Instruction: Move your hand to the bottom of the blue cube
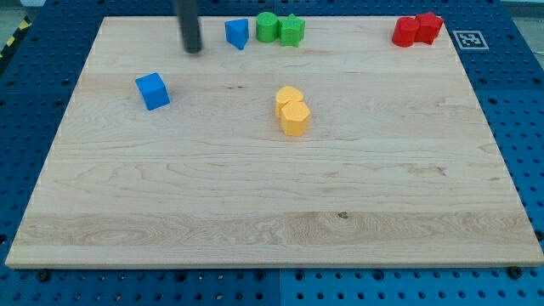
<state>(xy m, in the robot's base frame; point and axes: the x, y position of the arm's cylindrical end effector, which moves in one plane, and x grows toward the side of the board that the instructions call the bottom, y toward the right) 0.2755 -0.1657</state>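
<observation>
Toward the view's left on pale wood-grain bench (255, 187): matte blue cube (152, 91), tilted. Near the view's top: straight dark rod, upright, my tip (194, 49) above-right of that cube, well apart, just left of a blue wedge-like block (237, 33). No hand fitted; nothing held.

- Light falls bright and even over the whole worktop (272, 212), with no glare on the pale wood.
- Shadows are short and soft, close under each block.
- My rod near the worktop's top edge looks smeared and soft; my tip (194, 50) is blurred.
- Blocks, wood grain and the worktop's corners are sharp, its edges straight.
</observation>
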